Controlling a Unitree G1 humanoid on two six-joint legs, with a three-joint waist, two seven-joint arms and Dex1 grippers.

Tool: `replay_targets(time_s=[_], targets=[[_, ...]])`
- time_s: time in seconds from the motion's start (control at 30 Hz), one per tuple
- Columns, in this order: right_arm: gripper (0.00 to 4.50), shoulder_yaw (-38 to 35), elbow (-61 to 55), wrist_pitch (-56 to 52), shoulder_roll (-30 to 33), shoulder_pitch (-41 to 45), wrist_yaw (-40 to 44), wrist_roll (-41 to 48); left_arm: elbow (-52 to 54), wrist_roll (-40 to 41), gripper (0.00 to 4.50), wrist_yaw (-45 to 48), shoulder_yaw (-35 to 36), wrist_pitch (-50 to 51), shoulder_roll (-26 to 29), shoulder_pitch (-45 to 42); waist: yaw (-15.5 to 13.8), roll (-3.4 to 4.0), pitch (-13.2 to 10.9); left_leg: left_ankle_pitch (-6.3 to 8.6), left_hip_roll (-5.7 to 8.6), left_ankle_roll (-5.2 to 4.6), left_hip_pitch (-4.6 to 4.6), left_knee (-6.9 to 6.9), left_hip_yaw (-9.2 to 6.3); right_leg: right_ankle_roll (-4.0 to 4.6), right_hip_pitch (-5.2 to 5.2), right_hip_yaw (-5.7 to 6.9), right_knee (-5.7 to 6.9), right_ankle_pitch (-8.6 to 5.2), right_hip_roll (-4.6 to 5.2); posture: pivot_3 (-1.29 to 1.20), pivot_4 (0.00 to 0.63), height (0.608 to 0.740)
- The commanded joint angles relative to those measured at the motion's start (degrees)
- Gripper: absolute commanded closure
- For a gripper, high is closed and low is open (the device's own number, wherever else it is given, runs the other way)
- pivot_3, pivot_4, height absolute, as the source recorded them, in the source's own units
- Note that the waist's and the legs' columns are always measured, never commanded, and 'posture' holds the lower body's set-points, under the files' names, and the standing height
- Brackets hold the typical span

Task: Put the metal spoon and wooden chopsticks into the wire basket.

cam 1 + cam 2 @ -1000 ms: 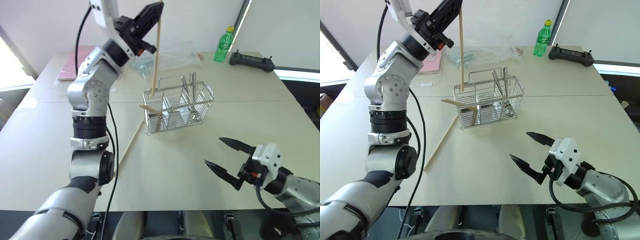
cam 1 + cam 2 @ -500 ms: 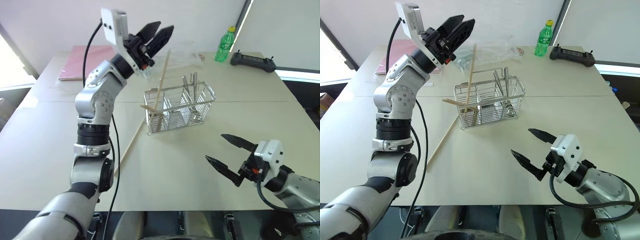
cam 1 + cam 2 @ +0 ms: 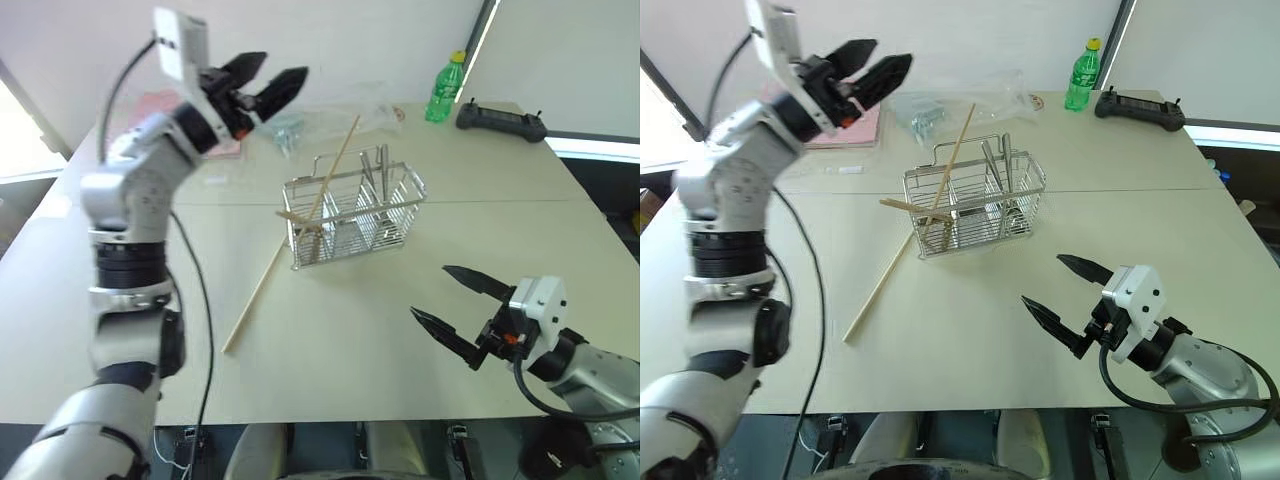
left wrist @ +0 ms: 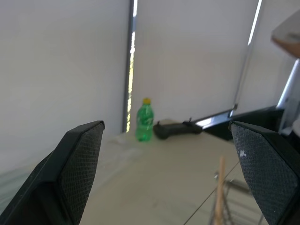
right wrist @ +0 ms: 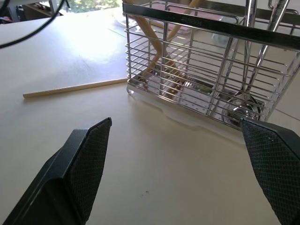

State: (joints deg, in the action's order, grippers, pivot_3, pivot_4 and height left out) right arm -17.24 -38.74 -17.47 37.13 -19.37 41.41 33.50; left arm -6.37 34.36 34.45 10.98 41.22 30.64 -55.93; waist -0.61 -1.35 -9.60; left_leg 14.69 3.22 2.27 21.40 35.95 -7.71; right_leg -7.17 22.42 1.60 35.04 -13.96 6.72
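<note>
The wire basket (image 3: 400, 215) stands mid-table. One wooden chopstick (image 3: 338, 165) leans inside its left compartment, top tilted to the right. The other chopstick (image 3: 256, 295) lies flat on the table, left of the basket. Slim metal handles, the metal spoon (image 3: 384, 168) among them, stand in the right compartments. My left gripper (image 3: 258, 84) hangs open and empty, high up and to the left of the basket. Near the table's front edge, my right gripper (image 3: 455, 308) is open and empty, facing the basket (image 5: 197, 28) from a short way off.
A short flat wooden piece (image 3: 296, 214) rests across the basket's left end. At the far edge stand a green bottle (image 3: 443, 88) and a black controller (image 3: 502, 121). Clear plastic bags (image 3: 330, 112) and a pink folder (image 3: 855, 128) lie behind the basket.
My left gripper opened and let go of the chopstick, which dropped into the basket and tipped to the right. The left arm then swung away to the left. The right gripper stayed put.
</note>
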Motion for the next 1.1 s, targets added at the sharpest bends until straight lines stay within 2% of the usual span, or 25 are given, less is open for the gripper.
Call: replay_targets(time_s=[0.03, 0.17, 0.27, 0.37, 0.5, 0.63, 0.8, 1.1], targets=[[0.0, -0.95, -2.88, 0.6, -0.06, -0.47, 0.25, 0.9, -3.2, -2.34, 0.02, -0.96, -0.71, 8.76, 6.47, -1.66, -0.07, 0.02, 0.01, 0.0, 0.01, 0.0, -0.01, 0.0, 0.0, 0.0, -0.01, 0.0, 0.0, 0.0, 0.0, 0.0, 0.15, 0.709], [0.0, -0.7, -2.11, 0.72, -0.12, -0.09, 0.37, 0.69, -4.94, -6.45, 0.02, -3.81, -6.85, 20.52, 10.37, 0.13, -0.3, -0.02, 0.0, 0.0, 0.03, 0.0, 0.01, 0.06, -0.08, -0.02, -0.06, 0.02, 0.0, -0.01, 0.01, 0.0, 0.15, 0.709], [0.0, -0.42, -1.9, 0.6, -0.21, 0.28, 0.35, 0.65, -1.95, -8.12, 0.02, -4.5, -11.52, 26.03, 10.25, 2.57, -0.22, -0.01, 0.0, 0.0, 0.04, 0.0, 0.01, 0.08, -0.1, -0.02, -0.09, 0.0, -0.01, -0.01, 0.05, 0.0, 0.15, 0.709], [0.0, 0.06, -1.8, 0.39, -0.28, 0.85, 0.18, 0.53, -0.79, -10.57, 0.02, -8.42, -12.58, 25.35, 5.85, 3.69, -0.25, -0.04, -0.02, 0.0, 0.02, 0.01, 0.06, 0.04, -0.13, -0.01, -0.01, 0.0, -0.01, 0.0, 0.05, 0.0, 0.15, 0.709], [0.0, 0.49, -1.81, 0.3, -0.38, 1.27, -0.07, 0.26, 1.74, -11.63, 0.02, -8.38, -16.89, 28.78, 2.85, 5.07, -0.14, -0.02, -0.01, 0.0, 0.02, 0.01, 0.11, 0.0, -0.12, 0.0, 0.05, 0.0, -0.01, 0.0, 0.06, 0.0, 0.15, 0.709], [0.0, 0.85, -1.82, 0.48, -0.61, 1.37, -0.54, -0.2, 1.5, -13.35, 0.02, -8.57, -20.79, 29.7, 0.9, 6.62, -0.02, 0.01, -0.01, 0.01, 0.02, 0.01, 0.07, -0.05, -0.06, -0.01, 0.05, -0.05, -0.03, -0.01, 0.07, 0.0, 0.15, 0.709], [0.0, 0.54, -2.45, 0.48, -1.26, 0.96, -1.55, -0.38, 0.76, -17.1, 0.02, -7.81, -26.42, 27.05, 1.21, 9.85, -0.13, 0.01, -0.01, 0.0, 0.01, 0.01, 0.06, -0.03, -0.06, -0.01, 0.06, -0.05, -0.02, -0.01, 0.06, 0.0, 0.15, 0.709], [0.0, 0.8, -3.57, 1.32, -1.97, -1.14, -1.84, -0.9, -8.61, -20.84, 0.02, -6.95, -27.2, 22.66, -4.87, 8.14, -0.82, 0.17, 0.09, 0.01, 0.0, 0.01, 0.03, 0.08, -0.1, 0.16, -0.08, -0.02, -0.02, -0.12, 0.11, 0.0, 0.15, 0.709]])
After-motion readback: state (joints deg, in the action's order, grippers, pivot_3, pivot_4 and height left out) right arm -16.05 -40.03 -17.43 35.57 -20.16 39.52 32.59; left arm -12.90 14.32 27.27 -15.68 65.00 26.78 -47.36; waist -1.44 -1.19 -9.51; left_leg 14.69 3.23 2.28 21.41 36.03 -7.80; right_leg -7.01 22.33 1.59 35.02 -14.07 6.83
